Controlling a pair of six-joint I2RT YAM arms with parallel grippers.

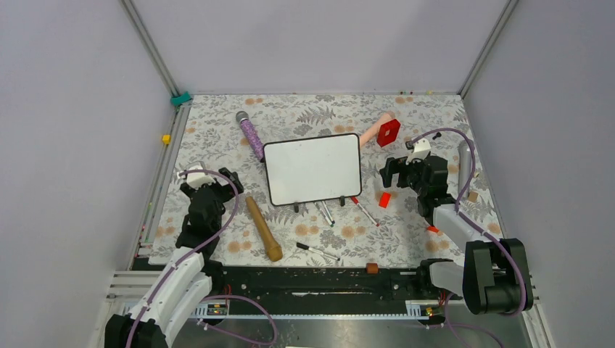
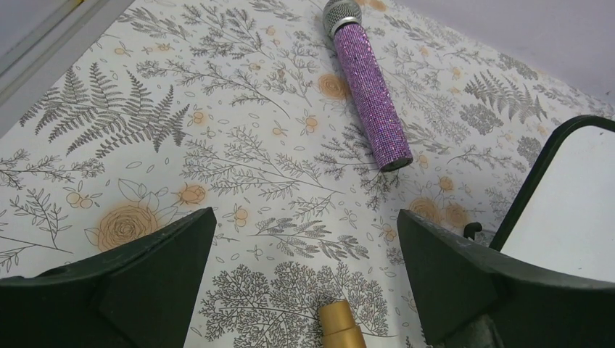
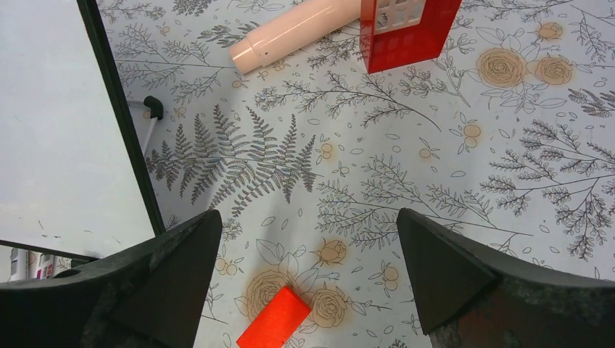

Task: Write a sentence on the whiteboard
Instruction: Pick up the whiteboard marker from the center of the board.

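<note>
The whiteboard [image 1: 312, 170] stands in the middle of the flowered table, on small black feet. Its white face is blank, so the sentence is not in view. The board's corner shows at the right of the left wrist view [image 2: 573, 210], and its edge at the left of the right wrist view [image 3: 58, 123]. My left gripper [image 1: 229, 178] [image 2: 306, 214] hovers left of the board, open and empty. My right gripper [image 1: 391, 171] [image 3: 310, 212] hovers right of it, open and empty. Four markers lie in front of the board: a red-capped one [image 1: 365, 210], two pale ones [image 1: 324, 212] and a black one [image 1: 317, 251].
A purple glitter microphone [image 1: 250, 134] [image 2: 366, 94] lies at the board's far left corner. A gold-brown stick [image 1: 263, 228] [image 2: 341, 326] lies near the left gripper. A small orange-red block [image 1: 384, 199] [image 3: 274, 319], a red box [image 1: 389, 133] [image 3: 406, 29] and a pink tube [image 1: 373, 130] [image 3: 290, 32] sit by the right gripper.
</note>
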